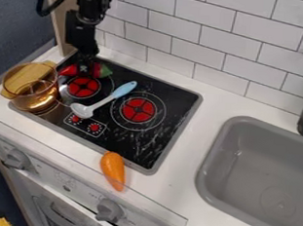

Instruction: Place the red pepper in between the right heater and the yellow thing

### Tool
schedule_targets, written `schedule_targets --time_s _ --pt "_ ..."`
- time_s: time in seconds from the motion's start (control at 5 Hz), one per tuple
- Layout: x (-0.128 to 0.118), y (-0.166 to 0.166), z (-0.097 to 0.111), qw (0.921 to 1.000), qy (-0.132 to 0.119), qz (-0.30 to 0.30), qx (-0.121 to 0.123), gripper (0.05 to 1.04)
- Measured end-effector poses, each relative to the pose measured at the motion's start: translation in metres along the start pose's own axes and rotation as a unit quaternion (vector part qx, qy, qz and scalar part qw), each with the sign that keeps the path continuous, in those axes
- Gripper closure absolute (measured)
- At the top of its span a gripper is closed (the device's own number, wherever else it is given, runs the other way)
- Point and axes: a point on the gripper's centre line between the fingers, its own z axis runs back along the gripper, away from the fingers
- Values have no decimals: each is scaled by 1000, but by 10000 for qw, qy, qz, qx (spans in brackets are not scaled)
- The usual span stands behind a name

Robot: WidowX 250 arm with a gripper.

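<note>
Red pepper at the end effector, upper left of the frame.
We see the end effector (pixel 85 65) directly over the middle of the red pepper (pixel 69 70), whose red shows on both sides of it and whose green end points right; we cannot tell whether it is clamped. The pepper lies just above the left heater (pixel 83 87) in the picture, right of the amber pot (pixel 34 97).
</note>
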Motion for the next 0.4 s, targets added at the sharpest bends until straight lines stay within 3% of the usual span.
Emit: schedule_targets --time_s 0.2,0.4 --pt "-8 10 24 9945 260 -984 -250 602" --pt "-22 23 37 9827 301 -1772 -440 602"
